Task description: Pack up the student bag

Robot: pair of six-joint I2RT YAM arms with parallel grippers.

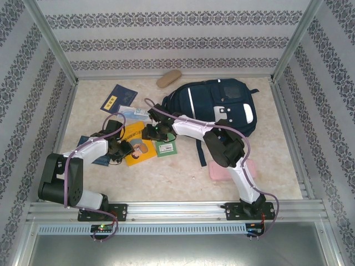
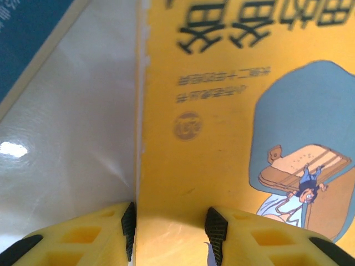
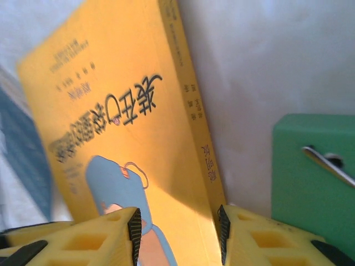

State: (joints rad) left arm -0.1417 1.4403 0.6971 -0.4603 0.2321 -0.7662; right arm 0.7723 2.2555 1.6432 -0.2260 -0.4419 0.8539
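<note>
Left tool (image 2: 172, 224), right tool (image 3: 178, 228): jaws held apart, each set astride an edge of yellow book (image 2: 222, 138). Student bag (image 1: 219, 105): laid far-right on surface (image 1: 183, 177), long axis left-to-right, nearer right tool.

Beyond the left hand (image 2: 169, 227), the yellow book (image 2: 211, 138) runs off the top and right edges, title sliced through. Do the pads (image 2: 128, 227) pinch it? No. Far left of that hand, a blue cover (image 2: 28, 39) gets clipped by the corner. At the right hand (image 3: 177, 227), the book's near end hides behind 2 fingers (image 3: 83, 238). The green case (image 3: 310, 188) to its right is cut off, and the blue smear (image 3: 22, 149) to its left is pure blur.
</note>
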